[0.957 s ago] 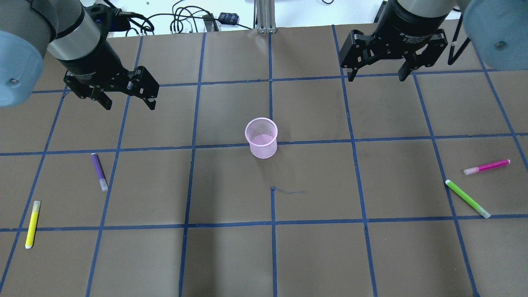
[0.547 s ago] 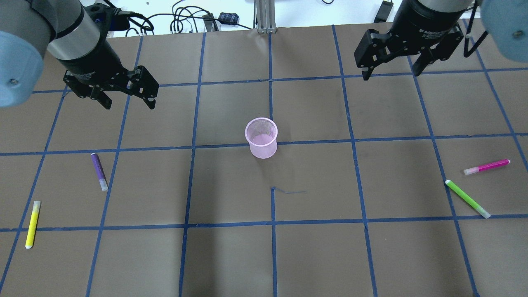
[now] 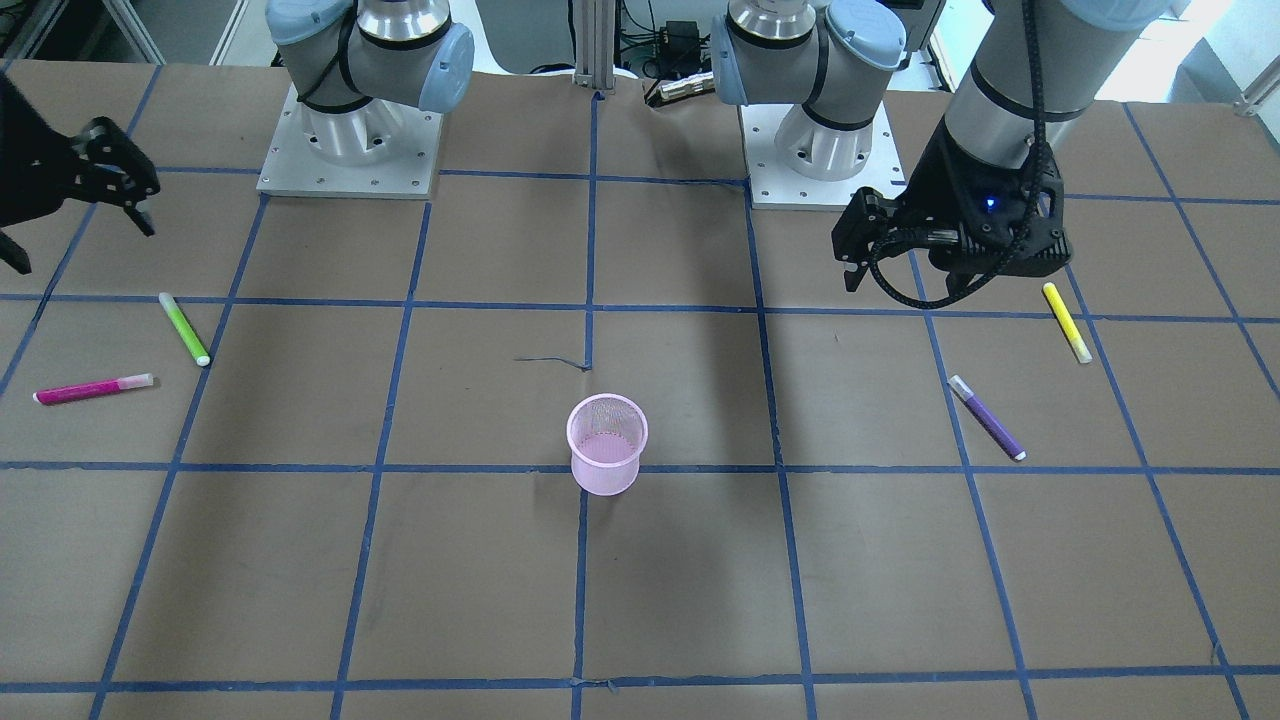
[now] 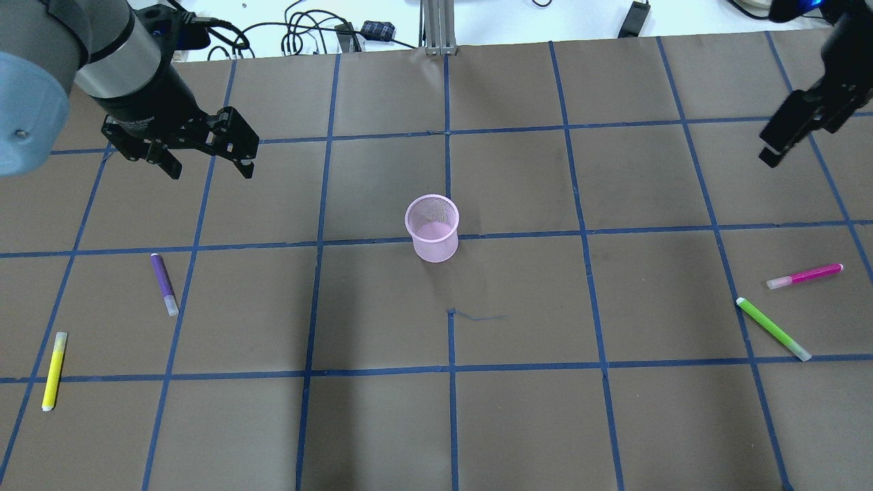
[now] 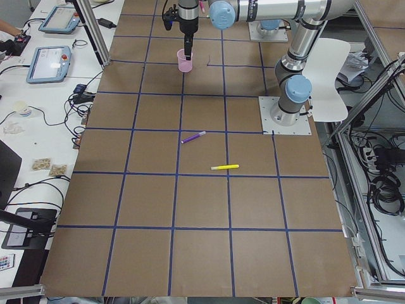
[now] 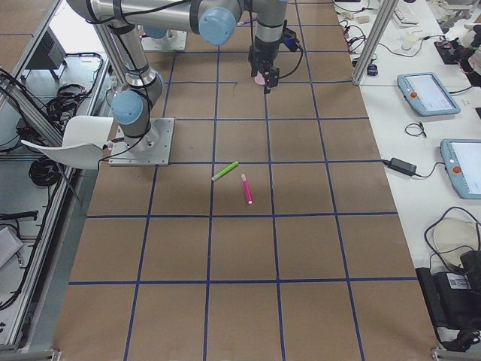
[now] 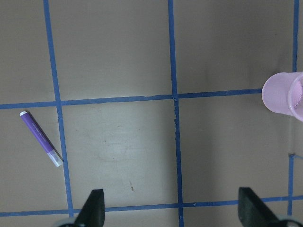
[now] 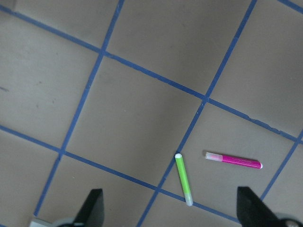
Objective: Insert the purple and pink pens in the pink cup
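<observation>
The pink mesh cup (image 4: 432, 227) stands upright at the table's middle and is empty. The purple pen (image 4: 164, 284) lies on the left side, and also shows in the left wrist view (image 7: 41, 139). The pink pen (image 4: 805, 275) lies on the far right, and also shows in the right wrist view (image 8: 233, 160). My left gripper (image 4: 210, 169) hovers open and empty, beyond the purple pen. My right gripper (image 3: 80, 245) is open and empty, high over the table's right edge, beyond the pink pen.
A yellow pen (image 4: 54, 370) lies near the front left, close to the purple pen. A green pen (image 4: 773, 328) lies just in front of the pink pen. The arm bases (image 3: 350, 150) stand at the robot's side. Cables lie past the far edge.
My right gripper has swung to the right and turned, now near the view's right edge above the pink pen's area. The left gripper has barely moved. Pens and cup are unmoved.
</observation>
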Controlling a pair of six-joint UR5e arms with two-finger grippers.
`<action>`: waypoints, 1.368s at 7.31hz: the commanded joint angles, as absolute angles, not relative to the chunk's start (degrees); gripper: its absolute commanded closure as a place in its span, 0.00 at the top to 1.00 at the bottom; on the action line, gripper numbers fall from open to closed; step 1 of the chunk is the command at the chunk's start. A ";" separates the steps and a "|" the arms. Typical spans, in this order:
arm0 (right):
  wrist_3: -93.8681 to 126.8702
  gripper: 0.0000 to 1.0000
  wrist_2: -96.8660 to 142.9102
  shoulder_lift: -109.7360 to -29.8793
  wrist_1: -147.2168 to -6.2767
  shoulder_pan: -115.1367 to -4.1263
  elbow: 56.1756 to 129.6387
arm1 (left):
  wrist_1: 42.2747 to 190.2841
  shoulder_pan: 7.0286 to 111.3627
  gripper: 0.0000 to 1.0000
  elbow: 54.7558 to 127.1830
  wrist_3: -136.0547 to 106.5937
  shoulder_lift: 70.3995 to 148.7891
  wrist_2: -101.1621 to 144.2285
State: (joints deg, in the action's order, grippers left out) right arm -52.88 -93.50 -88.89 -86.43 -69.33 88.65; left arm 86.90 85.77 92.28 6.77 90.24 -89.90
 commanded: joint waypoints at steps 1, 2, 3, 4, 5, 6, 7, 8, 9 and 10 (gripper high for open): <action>-84.67 1.00 -92.29 -84.83 -90.26 -57.79 90.52 | 86.75 85.87 1.00 92.29 6.77 90.18 -89.83; -96.04 1.00 -88.98 -82.55 -90.35 -54.18 90.61 | 86.84 85.78 1.00 92.29 6.77 90.26 -89.91; -102.42 1.00 -87.12 -79.92 -92.09 -51.53 91.05 | 86.84 85.78 1.00 92.29 6.77 90.26 -89.91; -107.00 1.00 -84.05 -77.02 -96.02 -49.15 91.32 | 86.84 85.69 1.00 92.29 6.77 90.09 -90.00; -117.84 1.00 -76.98 -73.60 -97.37 -46.52 91.49 | 86.75 85.69 1.00 92.29 6.85 90.17 -89.91; -132.31 1.00 -72.12 -70.00 -97.99 -43.97 91.49 | 86.75 85.78 1.00 92.29 6.86 89.65 -90.09; -139.15 1.00 -71.98 -66.57 -97.91 -42.73 91.49 | 86.92 85.69 1.00 92.29 6.86 89.56 -90.26; -145.48 1.00 -72.24 -64.10 -97.48 -42.11 91.49 | 86.66 85.87 1.00 92.29 6.86 90.00 -90.09; -150.16 1.00 -72.42 -62.51 -97.21 -41.49 91.49 | 86.57 85.70 1.00 92.29 6.86 89.91 -90.09; -151.25 1.00 -72.86 -60.92 -96.95 -41.31 91.49 | 86.57 85.61 1.00 92.29 6.86 89.91 -90.17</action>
